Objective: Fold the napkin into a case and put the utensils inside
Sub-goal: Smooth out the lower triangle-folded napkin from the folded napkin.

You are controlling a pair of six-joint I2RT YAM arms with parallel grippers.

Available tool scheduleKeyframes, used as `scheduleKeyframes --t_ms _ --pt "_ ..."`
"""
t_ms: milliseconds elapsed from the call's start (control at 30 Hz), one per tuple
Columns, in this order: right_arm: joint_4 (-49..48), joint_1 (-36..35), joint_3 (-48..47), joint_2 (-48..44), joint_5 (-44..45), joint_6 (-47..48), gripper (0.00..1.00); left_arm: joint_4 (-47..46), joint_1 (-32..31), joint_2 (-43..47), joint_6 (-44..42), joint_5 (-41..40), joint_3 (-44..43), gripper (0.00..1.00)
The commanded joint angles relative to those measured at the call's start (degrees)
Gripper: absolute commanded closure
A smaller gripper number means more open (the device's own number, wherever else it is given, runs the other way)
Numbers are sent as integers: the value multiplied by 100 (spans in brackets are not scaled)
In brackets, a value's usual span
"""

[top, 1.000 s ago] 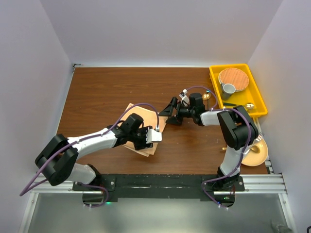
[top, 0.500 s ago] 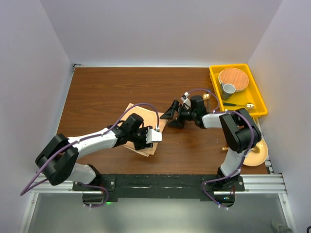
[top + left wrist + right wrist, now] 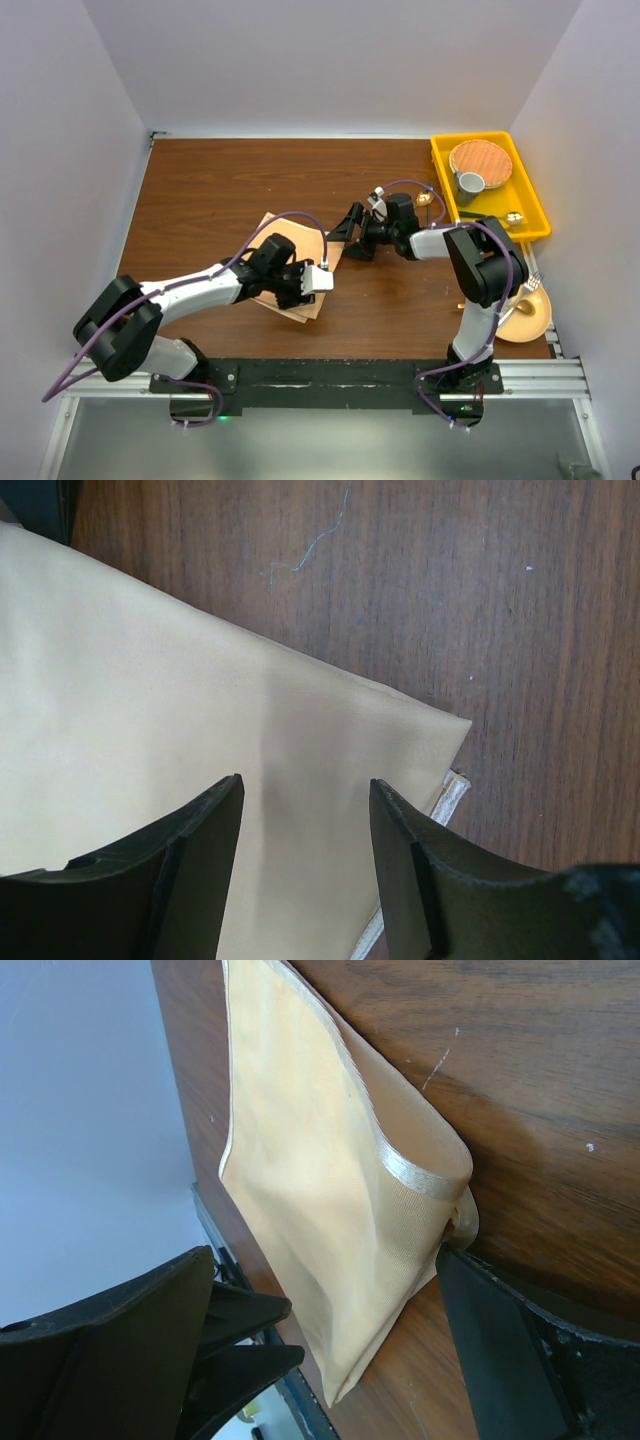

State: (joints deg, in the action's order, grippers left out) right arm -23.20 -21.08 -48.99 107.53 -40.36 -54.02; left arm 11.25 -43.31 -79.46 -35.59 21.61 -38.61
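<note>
The right gripper (image 3: 348,230) eased away a touch and has come back to the right-hand corner of the napkin (image 3: 287,236), jaws spread wide and empty; the left gripper (image 3: 305,798) has not budged, about half open over the folded cloth left of centre on the table (image 3: 220,190), holding nothing I can see; so the next fold seems not yet begun, and the utensils (image 3: 513,216) wait well apart on the right.

A yellow tray (image 3: 522,190) holds a wood-toned plate (image 3: 480,160) and grey cup (image 3: 470,184).
</note>
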Motion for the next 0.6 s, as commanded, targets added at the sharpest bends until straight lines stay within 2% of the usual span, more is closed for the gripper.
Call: scheduleKeyframes --t_ms 0,267,567 --pt "-132 -63 -216 40 107 -12 2 -202 -28 27 26 80 -68 42" --pt "315 -107 -304 164 406 269 2 -272 -37 18 -281 186 29 42" --pt "1036 -151 -453 67 810 708 2 -53 -257 -60 -1028 274 108 44"
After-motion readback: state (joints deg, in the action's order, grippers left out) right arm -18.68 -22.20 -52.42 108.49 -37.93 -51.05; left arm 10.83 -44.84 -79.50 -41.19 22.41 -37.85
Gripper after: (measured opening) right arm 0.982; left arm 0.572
